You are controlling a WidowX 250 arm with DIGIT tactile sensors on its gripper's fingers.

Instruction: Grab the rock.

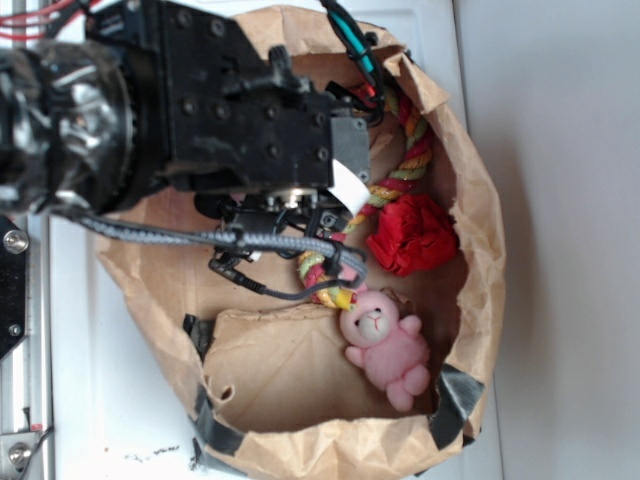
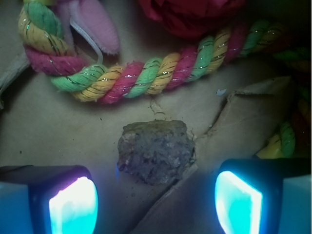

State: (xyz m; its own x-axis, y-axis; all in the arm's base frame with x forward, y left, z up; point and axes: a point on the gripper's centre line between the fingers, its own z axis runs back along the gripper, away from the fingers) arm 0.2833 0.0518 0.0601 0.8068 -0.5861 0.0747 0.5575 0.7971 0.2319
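In the wrist view the rock [image 2: 156, 152], a rough brown-grey speckled lump, lies on the brown paper floor just beyond my gripper [image 2: 156, 204]. The gripper is open. Its two glowing cyan pads [image 2: 73, 207] stand wide apart, one on each side below the rock, with nothing between them. In the exterior view the rock is hidden under the black arm, and the gripper's jaws do not show there either.
A multicoloured twisted rope [image 2: 146, 78] curves just past the rock. A red crumpled ball [image 1: 412, 234] and a pink plush bunny [image 1: 388, 345] lie beyond it. All sit inside a brown paper bag [image 1: 480, 250] with raised walls. A paper fold edge [image 2: 234, 122] runs right of the rock.
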